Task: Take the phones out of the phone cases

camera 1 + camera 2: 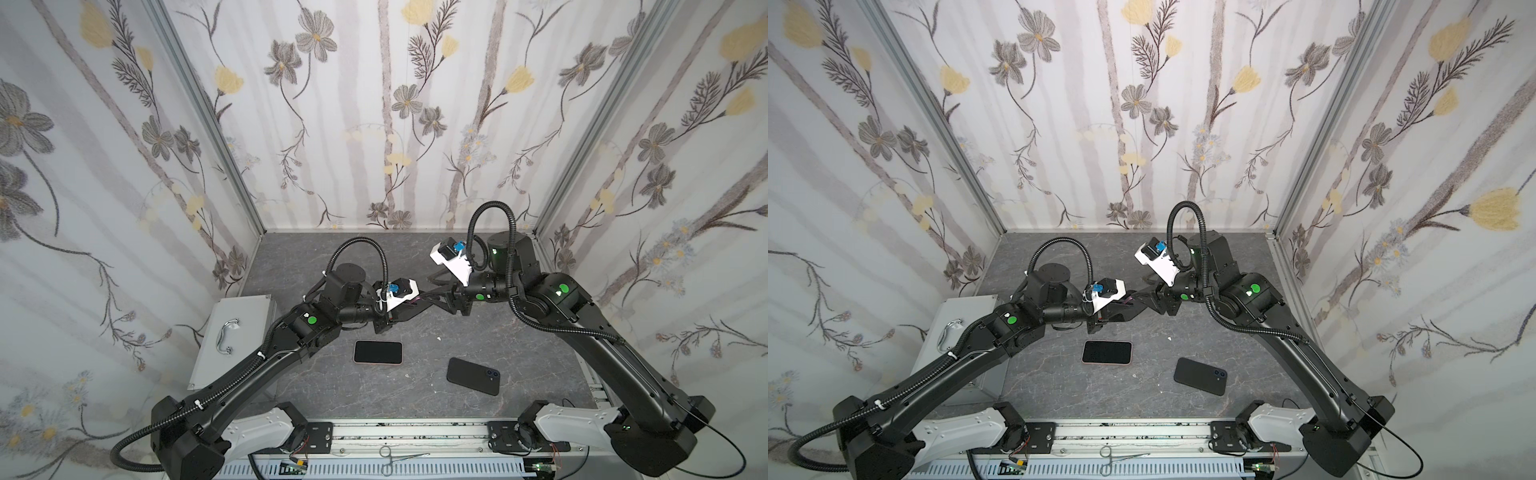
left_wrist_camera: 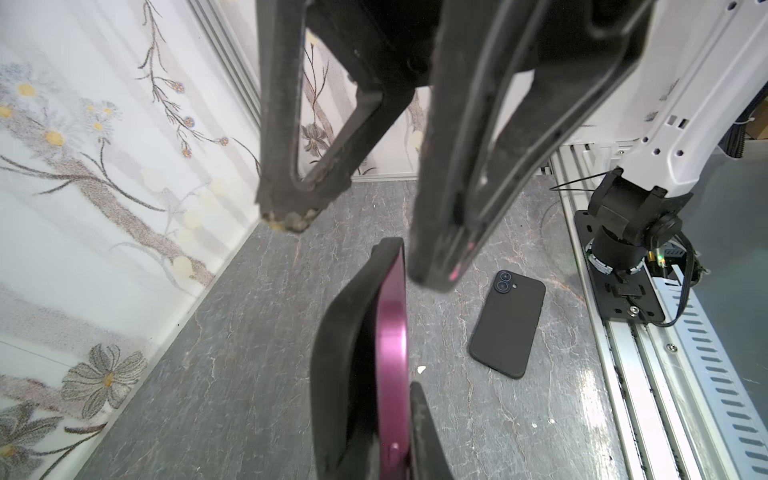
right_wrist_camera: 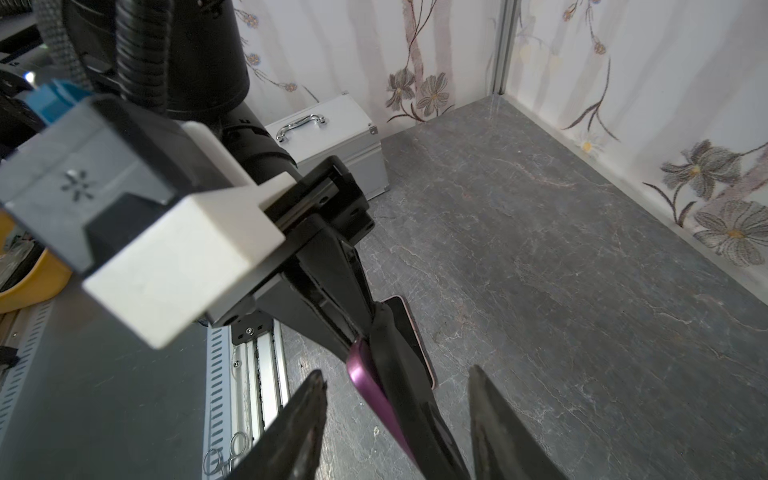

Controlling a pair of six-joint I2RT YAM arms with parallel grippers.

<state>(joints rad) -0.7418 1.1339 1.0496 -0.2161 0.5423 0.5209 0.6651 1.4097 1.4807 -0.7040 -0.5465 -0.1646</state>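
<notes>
The phone (image 2: 392,353) has a magenta metal edge and hangs above the table, seen edge-on. Its black phone case (image 2: 345,357) bulges away from one side of it. My left gripper (image 2: 395,449) is shut on the phone's near end. In the right wrist view the phone (image 3: 370,390) and the wavy phone case (image 3: 409,399) lie between the spread fingers of my right gripper (image 3: 397,372), which is open and grips neither. In both top views the left gripper (image 1: 415,305) and the right gripper (image 1: 442,286) meet at mid-table.
On the grey table (image 1: 519,332), a second phone (image 1: 378,352) lies screen up. A black-cased phone (image 1: 473,376) lies camera side up toward the front right. A silver box with a handle (image 1: 232,336) stands at the left. Forceps (image 1: 399,457) lie on the front rail.
</notes>
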